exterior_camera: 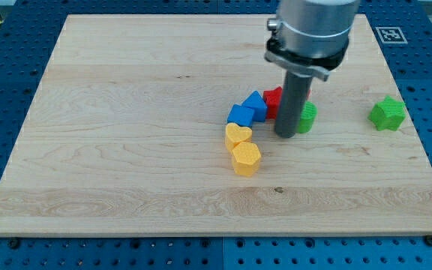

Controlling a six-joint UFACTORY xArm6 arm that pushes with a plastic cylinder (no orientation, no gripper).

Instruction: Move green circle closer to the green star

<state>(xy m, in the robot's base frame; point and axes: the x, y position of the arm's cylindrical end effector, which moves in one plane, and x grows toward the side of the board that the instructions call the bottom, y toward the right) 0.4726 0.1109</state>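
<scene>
Two green blocks, well apart on the wooden board (pixel 126 112)
My tip (pixel 285 134), a bare fingerless rod, touches the green circle's (pixel 307 117) left side; green star (pixel 387 113) sits toward the view's right

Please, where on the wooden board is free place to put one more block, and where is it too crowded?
Free: the whole board toward the view's left, the strip along the bottom, and the gap between green circle and green star. Crowded: the centre, where my tip stands among blue blocks, red block, yellow blocks.
</scene>
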